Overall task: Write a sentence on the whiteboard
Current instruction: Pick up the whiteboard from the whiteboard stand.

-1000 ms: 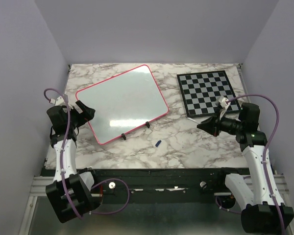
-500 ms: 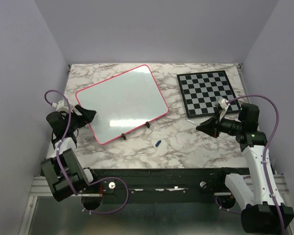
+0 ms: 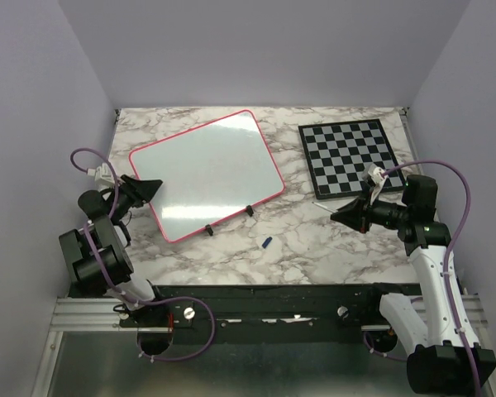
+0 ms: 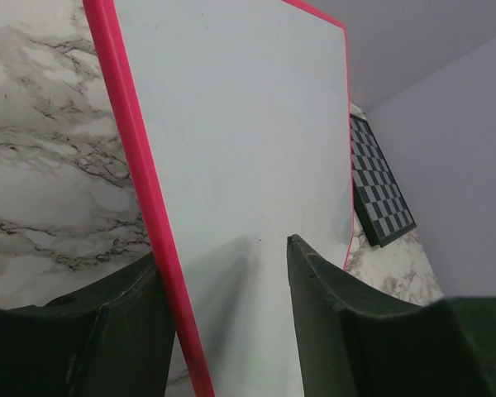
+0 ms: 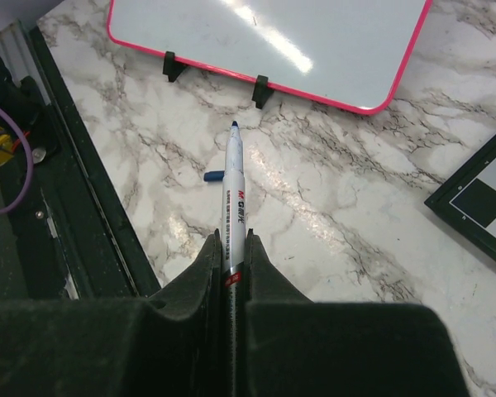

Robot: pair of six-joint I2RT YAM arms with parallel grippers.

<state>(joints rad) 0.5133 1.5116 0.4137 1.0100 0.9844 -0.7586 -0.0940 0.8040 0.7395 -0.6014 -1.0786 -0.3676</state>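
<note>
A marble surface (image 3: 314,240) carries the whiteboard (image 3: 207,169), which lies askew at its left-centre, the face plain white inside a pink rim. Two black clips (image 5: 262,91) sit on the board's near edge.

The left gripper (image 4: 223,248) stands part-way open astride the board's left edge. One finger is outside the pink rim and right beside it, the other over the white face. Whether either finger presses the board cannot be told.

To the right, well apart from the board, the right gripper (image 5: 231,240) is clenched on a marker pen (image 5: 234,182). The pen's bare blue tip points toward the board's clipped edge and hangs above the marble. A small blue cap (image 3: 266,241) lies loose on the surface between the two arms, near the front edge. A grey-and-black chessboard (image 3: 350,157) rests flat at the far right, just beyond the right gripper.
</note>
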